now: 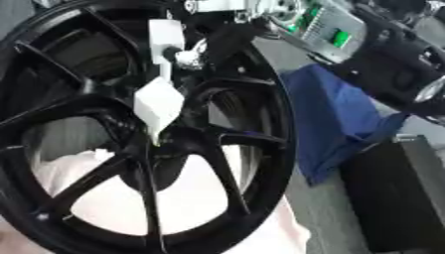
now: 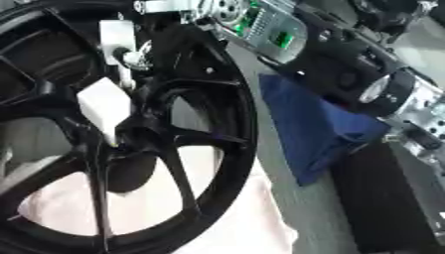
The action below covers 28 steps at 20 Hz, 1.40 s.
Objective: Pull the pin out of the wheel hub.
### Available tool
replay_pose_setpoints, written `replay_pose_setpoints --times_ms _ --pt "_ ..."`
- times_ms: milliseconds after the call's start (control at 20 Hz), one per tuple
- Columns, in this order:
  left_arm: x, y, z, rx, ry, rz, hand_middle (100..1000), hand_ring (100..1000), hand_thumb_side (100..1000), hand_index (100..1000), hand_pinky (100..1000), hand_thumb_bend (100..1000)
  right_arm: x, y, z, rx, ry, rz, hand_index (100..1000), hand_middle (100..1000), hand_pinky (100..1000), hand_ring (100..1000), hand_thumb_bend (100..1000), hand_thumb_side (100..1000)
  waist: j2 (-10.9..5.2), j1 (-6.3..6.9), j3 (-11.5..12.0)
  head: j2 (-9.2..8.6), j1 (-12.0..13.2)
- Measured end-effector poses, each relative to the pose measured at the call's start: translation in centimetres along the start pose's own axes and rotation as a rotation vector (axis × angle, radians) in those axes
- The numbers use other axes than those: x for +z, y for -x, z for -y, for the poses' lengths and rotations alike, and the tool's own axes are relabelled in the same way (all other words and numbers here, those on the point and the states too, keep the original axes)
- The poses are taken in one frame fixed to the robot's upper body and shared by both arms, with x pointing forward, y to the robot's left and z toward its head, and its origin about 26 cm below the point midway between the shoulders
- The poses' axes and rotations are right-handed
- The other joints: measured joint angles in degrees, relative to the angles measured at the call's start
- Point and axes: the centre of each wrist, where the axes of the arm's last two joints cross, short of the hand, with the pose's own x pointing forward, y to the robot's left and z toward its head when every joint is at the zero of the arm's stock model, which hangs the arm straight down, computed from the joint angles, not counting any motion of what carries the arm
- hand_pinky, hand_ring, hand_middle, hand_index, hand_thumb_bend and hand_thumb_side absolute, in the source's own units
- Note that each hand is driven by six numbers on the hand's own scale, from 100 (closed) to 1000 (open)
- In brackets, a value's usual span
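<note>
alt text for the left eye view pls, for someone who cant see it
A black spoked wheel fills most of the view, with a white hand reaching down to its hub. A blue cloth lies to the right, beside a black box.

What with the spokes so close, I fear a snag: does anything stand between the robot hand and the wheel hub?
Nothing visible does. The right robot hand is at the wheel hub, in front of the spokes. The pin itself cannot be made out.
</note>
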Motion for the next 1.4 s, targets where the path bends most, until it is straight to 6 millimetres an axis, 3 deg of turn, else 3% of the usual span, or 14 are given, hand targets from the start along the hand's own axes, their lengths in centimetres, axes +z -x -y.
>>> replay_pose_setpoints --times_ms 950,1400 --pt "0.0 0.0 0.0 -0.001 0.0 0.0 582 553 702 723 840 254 2.1 -2.2 2.2 -0.065 0.102 0.088 398 166 868 717 100 600 -0.03 0.53 -0.52 0.45 -0.55" --pt "0.3 0.2 -0.3 -0.007 -0.009 -0.01 583 553 695 723 840 252 5.3 -2.2 3.6 -0.149 0.266 0.121 387 133 875 711 100 502 -0.15 2.71 -2.42 0.47 -0.46"
